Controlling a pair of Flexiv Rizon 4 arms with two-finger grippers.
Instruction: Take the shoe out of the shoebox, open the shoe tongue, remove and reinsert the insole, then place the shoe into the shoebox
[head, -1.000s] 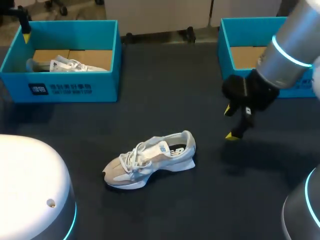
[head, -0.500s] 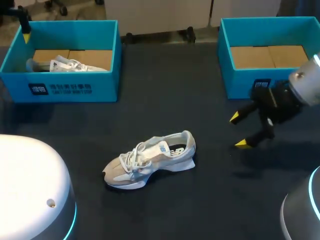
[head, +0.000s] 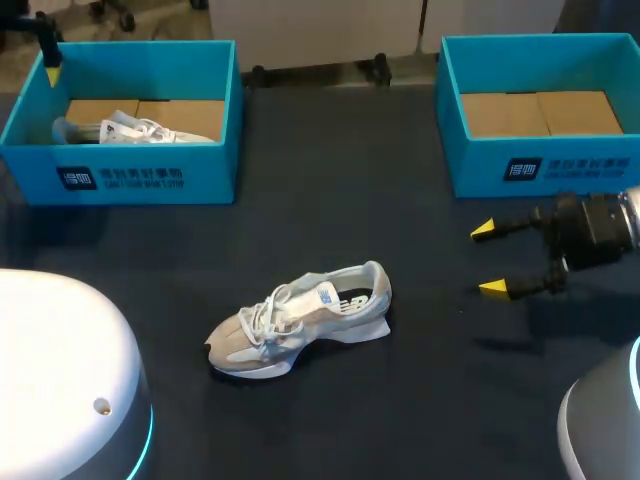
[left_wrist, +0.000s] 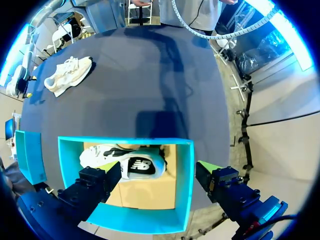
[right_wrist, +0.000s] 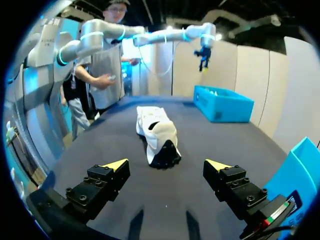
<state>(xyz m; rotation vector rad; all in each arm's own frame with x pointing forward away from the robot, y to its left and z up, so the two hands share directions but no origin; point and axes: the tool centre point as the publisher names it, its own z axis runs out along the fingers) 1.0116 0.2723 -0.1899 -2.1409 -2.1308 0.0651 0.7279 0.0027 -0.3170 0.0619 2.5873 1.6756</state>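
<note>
We see a dark table (head: 340, 170). At about ten o'clock on it stands a blue box (head: 205, 165), and another white shoe (head: 135, 130) lies inside it.

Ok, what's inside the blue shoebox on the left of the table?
A white lace-up sneaker lies on the brown cardboard floor of the blue shoebox. The front wall hides the sneaker's lower side.

the right arm (head: 626, 224) enters at the middle of the head view's right edge, wrist nearly level. the right gripper (head: 488, 259) points toward the frame's centre, fingers spread wide (nothing between them). the left gripper (left_wrist: 156, 169) hangs in the upper left corner, fingers likewise apart.
</note>
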